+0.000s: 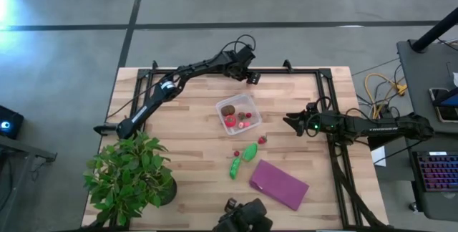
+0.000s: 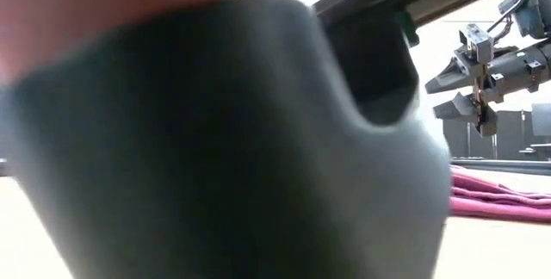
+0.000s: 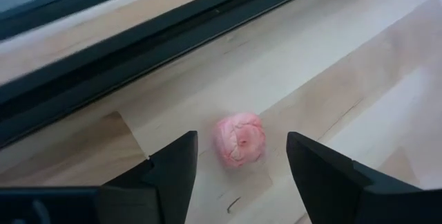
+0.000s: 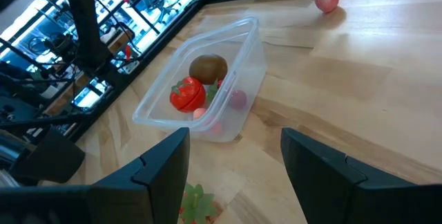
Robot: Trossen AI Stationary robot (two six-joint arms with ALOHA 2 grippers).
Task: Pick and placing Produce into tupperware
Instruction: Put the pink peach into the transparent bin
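Note:
The clear tupperware (image 1: pixel 237 114) (image 4: pixel 207 79) stands mid-table and holds a brown ball (image 4: pixel 208 66), a red ball (image 4: pixel 188 94) and small red pieces. Two green pods (image 1: pixel 250 152) (image 1: pixel 235 167) and tiny red pieces (image 1: pixel 262 140) lie on the wood nearer the table's near edge. My left gripper (image 1: pixel 252 78) (image 3: pixel 242 148) is open at the far edge. Its fingers stand on either side of a pink round piece (image 3: pixel 239 139) (image 4: pixel 327 0) that rests on the table, and they do not touch it. My right gripper (image 1: pixel 286 121) (image 4: pixel 235 148) hangs open to the right of the tupperware.
A black rail (image 3: pixel 138 51) runs along the far edge just beyond the pink piece. A flat purple rectangle (image 1: pixel 279 183) lies near the near edge, and a potted plant (image 1: pixel 132 178) fills the near left corner. A blurred grey shape (image 2: pixel 215 141) blocks most of the low view.

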